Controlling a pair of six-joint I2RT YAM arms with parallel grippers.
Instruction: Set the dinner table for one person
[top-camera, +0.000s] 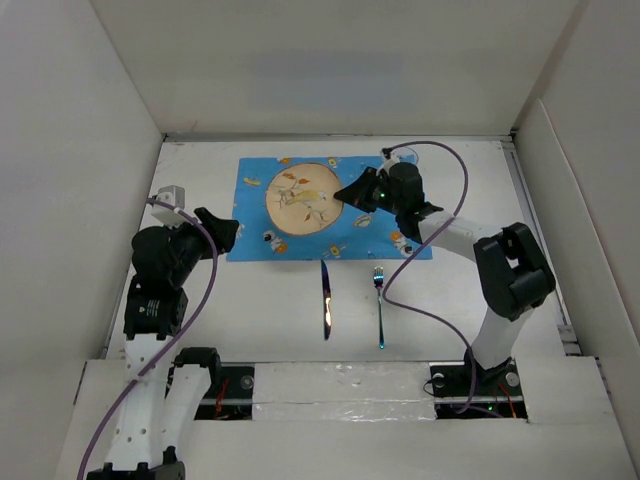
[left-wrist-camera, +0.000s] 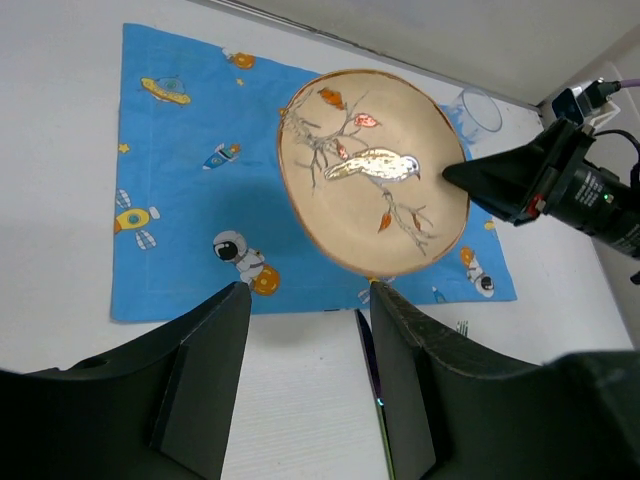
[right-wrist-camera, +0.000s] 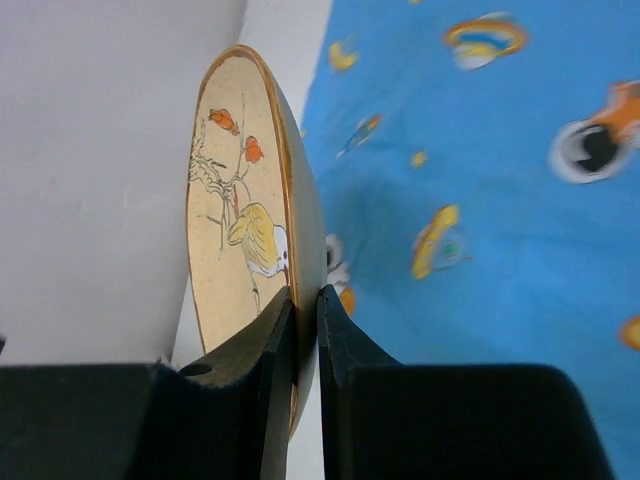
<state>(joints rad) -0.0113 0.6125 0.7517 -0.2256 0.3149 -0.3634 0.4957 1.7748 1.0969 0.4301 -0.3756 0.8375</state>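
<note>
Pinching the rim of the plate (top-camera: 300, 200) is the right gripper (right-wrist-camera: 305, 293); left gripper (left-wrist-camera: 305, 292) gapes.

In the left wrist view the knife (left-wrist-camera: 366, 358) lies in view between the left gripper's fingers.

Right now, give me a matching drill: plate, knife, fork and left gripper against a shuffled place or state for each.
Things:
1. plate
2. knife
3. fork
4. left gripper

Places or states:
A. open, holding nothing
B. lying on the table, right of the knife
C. rim pinched by the right gripper
D. lying on the table, left of the fork

Pairs: 1-C, 2-D, 3-B, 4-A
</note>
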